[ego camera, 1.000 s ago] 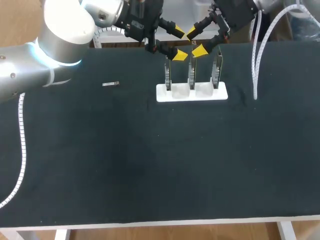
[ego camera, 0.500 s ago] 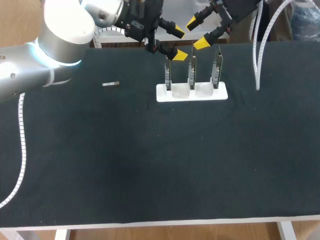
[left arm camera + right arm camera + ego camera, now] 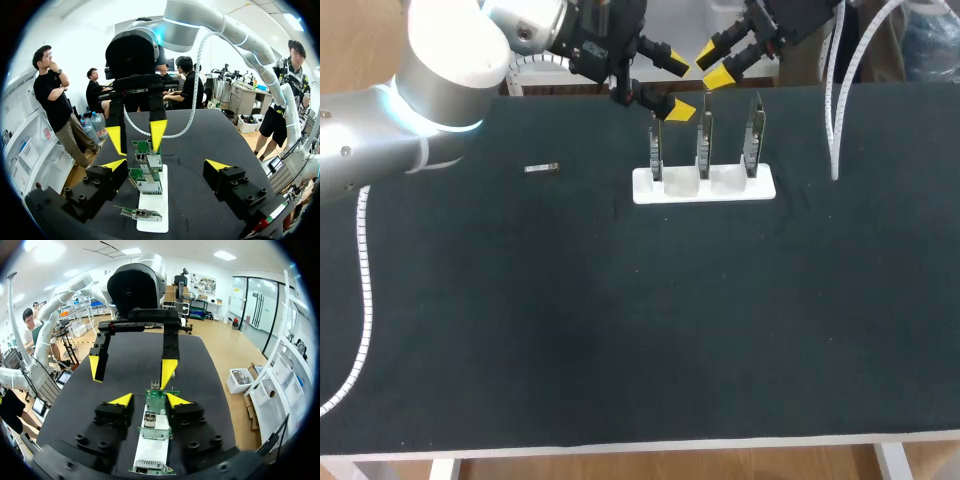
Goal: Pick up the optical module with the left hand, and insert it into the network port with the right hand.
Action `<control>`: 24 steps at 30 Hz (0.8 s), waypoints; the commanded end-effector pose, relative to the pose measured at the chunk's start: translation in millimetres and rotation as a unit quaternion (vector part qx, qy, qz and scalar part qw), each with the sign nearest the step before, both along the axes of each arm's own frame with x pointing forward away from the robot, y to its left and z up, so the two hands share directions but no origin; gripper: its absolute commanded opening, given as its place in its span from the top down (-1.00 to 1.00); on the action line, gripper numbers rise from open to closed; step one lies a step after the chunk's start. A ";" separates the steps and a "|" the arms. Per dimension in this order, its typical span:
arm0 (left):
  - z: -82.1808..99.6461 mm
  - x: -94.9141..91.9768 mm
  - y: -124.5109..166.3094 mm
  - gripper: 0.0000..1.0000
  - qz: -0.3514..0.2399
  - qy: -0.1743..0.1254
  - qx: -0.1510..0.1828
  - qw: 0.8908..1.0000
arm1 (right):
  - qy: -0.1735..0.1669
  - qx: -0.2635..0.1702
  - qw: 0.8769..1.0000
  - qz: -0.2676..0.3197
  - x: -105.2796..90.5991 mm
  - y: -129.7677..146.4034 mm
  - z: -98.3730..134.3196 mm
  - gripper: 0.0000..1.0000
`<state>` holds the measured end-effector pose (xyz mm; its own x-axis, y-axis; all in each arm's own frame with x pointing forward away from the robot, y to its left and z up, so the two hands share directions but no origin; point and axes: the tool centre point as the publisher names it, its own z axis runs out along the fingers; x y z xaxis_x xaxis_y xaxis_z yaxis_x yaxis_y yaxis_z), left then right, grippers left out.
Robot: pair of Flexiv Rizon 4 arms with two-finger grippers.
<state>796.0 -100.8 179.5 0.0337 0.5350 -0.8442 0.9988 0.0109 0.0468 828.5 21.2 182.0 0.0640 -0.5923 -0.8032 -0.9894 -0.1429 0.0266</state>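
Right gripper, closing, has lifted off the circuit boards; optical module lies crosswise, left of the nearer, spread left gripper.

Head overhead, opposed wrists share port rack

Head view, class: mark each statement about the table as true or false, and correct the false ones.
1. The small silver optical module lies on the black table, in neither hand. True.
2. The white rectangular holder carries two upright boards. False: three green circuit boards stand in it.
3. The left hand is shut on the module. False: it is open, above the holder and apart from the module.
4. The module lies to the left of the holder. True.
5. The right hand is open. False: it is closing.
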 end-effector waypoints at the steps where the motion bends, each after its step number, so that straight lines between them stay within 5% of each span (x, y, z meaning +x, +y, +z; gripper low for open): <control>1: -0.2 -0.8 0.1 -1.00 0.001 -0.001 0.000 1.000 | 0.008 -0.001 1.000 0.010 7.9 0.6 1.0 1.00; 24: -0.2 -0.8 0.1 -1.00 0.001 -0.001 0.000 1.000 | 0.023 -0.002 1.000 0.010 9.8 0.2 -11.0 1.00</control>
